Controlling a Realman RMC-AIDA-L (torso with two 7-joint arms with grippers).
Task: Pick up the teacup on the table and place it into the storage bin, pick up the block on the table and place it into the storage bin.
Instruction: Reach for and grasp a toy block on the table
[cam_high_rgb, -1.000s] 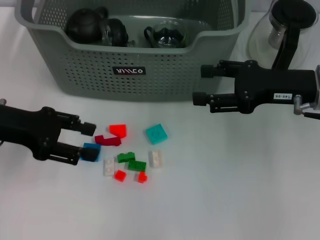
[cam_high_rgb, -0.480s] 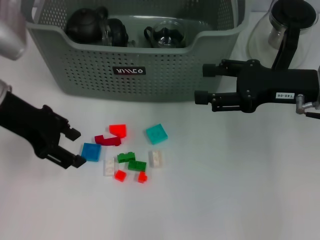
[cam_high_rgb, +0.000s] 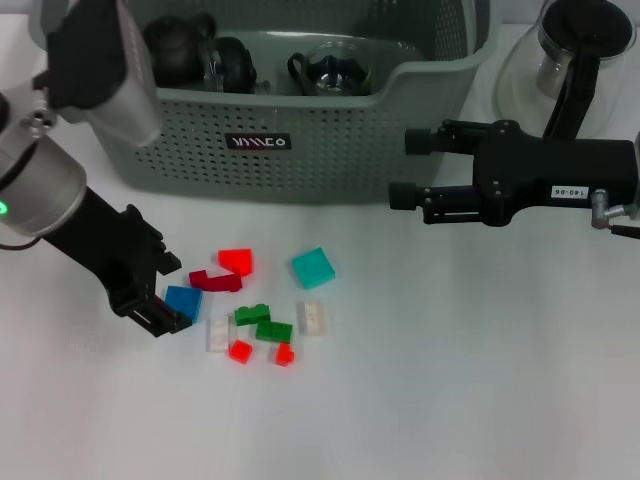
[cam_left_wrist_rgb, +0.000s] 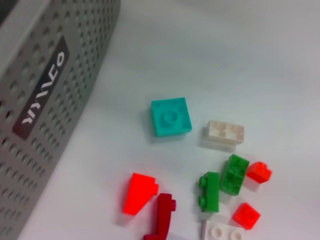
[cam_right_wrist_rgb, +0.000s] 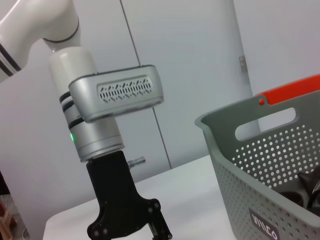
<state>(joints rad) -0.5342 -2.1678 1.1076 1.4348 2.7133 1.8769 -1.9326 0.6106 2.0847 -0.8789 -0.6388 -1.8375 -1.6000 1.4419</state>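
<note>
Several small blocks lie on the white table in front of the storage bin (cam_high_rgb: 330, 150). My left gripper (cam_high_rgb: 172, 295) points down and to the right, open, with the blue block (cam_high_rgb: 185, 301) at its fingertips. Beside it lie a dark red block (cam_high_rgb: 215, 281), an orange-red one (cam_high_rgb: 237, 261) and a teal one (cam_high_rgb: 313, 267), which the left wrist view shows as the teal block (cam_left_wrist_rgb: 171, 116). A glass teacup (cam_high_rgb: 335, 68) and dark tea ware (cam_high_rgb: 175, 45) sit inside the bin. My right gripper (cam_high_rgb: 405, 168) hangs open to the right of the bin, holding nothing.
Green (cam_high_rgb: 262, 322), white (cam_high_rgb: 311, 317) and small red blocks (cam_high_rgb: 240, 350) cluster below the teal one. A glass pot with a dark lid (cam_high_rgb: 580, 50) stands at the back right. My left forearm (cam_high_rgb: 95, 60) crosses the bin's left corner.
My left arm has turned and moved down, so its forearm now covers the bin's left corner and the gripper points down at the blue block. The blocks and right arm have not moved.
</note>
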